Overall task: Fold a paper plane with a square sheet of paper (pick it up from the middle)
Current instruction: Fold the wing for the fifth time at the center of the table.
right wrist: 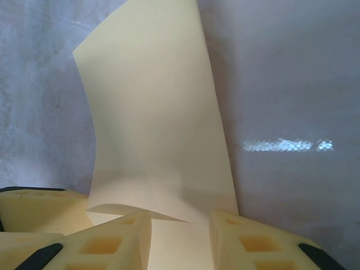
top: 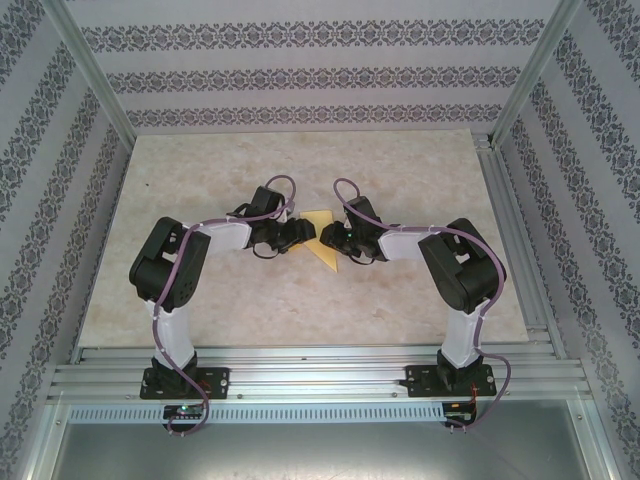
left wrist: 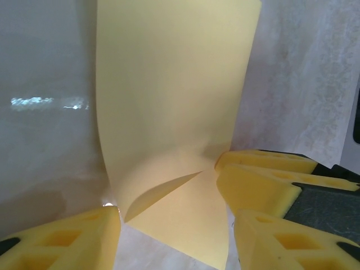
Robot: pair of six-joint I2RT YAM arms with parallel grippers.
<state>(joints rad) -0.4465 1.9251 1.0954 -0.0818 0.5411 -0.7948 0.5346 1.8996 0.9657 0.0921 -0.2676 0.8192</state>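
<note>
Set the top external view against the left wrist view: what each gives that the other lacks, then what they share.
Top external gives the left arm and right arm from their bases, the left gripper and right gripper facing each other over the table, and patterned walls. Left wrist gives a curled flap raised at the near end of the square sheet of paper, the left gripper's fingers apart either side of it, and the right gripper's fingers at its right edge. Both share the yellow sheet, the table and both grippers.

Black-white arms (top: 176, 335); purple cables (top: 283, 181)
</note>
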